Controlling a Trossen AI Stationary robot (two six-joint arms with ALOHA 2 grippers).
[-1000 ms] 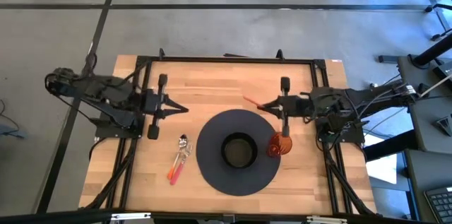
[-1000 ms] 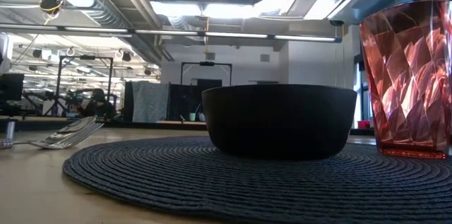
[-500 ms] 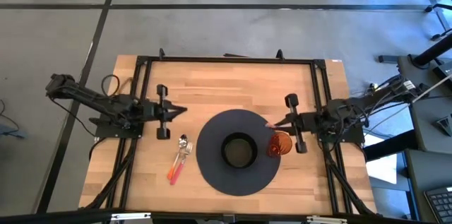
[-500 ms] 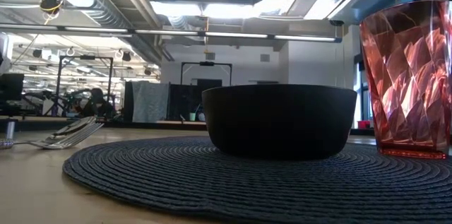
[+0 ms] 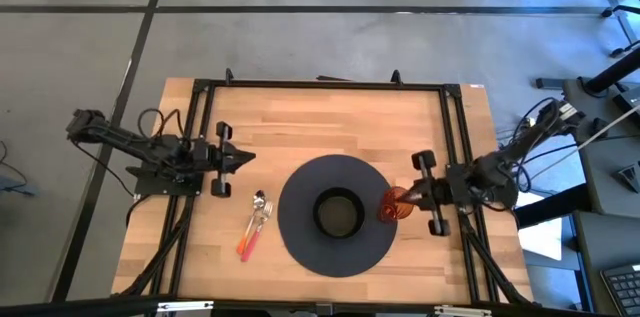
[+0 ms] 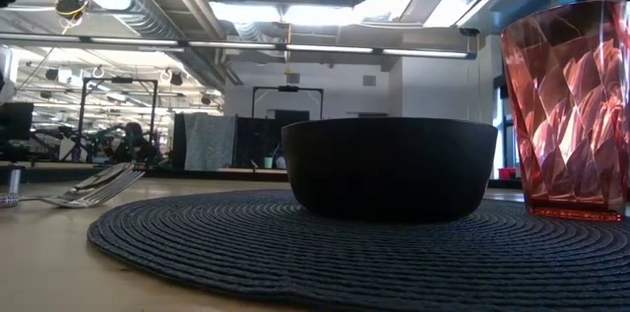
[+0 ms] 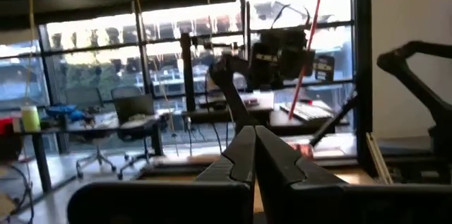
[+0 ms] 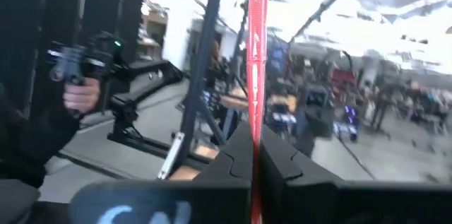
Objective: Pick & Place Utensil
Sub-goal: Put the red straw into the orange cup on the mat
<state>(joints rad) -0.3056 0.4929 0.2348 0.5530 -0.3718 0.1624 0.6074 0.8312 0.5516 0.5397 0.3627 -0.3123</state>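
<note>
A red-handled utensil (image 8: 258, 40) stands between the fingers of my right gripper (image 5: 405, 195), which is shut on it right beside and above the faceted red cup (image 5: 392, 206). The cup stands on the right edge of a round dark placemat (image 5: 300, 247), with a black bowl (image 5: 338, 213) at the mat's middle. Two more utensils with orange-pink handles (image 5: 254, 227) lie on the wood left of the mat. My left gripper (image 5: 243, 157) is shut and hovers at the table's left side, pointing right. My right gripper pinches the red handle (image 8: 256, 121) between its two fingers, coming level from the table's right side, with the fingers across the handle. The utensil stands roughly upright and is lifted clear of the table. Its lower end is hidden behind the fingers.
The low view shows the bowl (image 6: 389, 169) and the cup (image 6: 566, 105) standing on the mat, and the spare utensils (image 6: 94, 186) far left. A black frame (image 5: 320, 84) borders the table. Bare wood (image 5: 320, 122) lies along the far side.
My right gripper has carried the red utensil from the mat's far edge toward the table's near and right edges, ending at the cup. The utensil has tipped from slanting outward to nearly upright. My left gripper has drawn back slightly toward the table's left edge.
</note>
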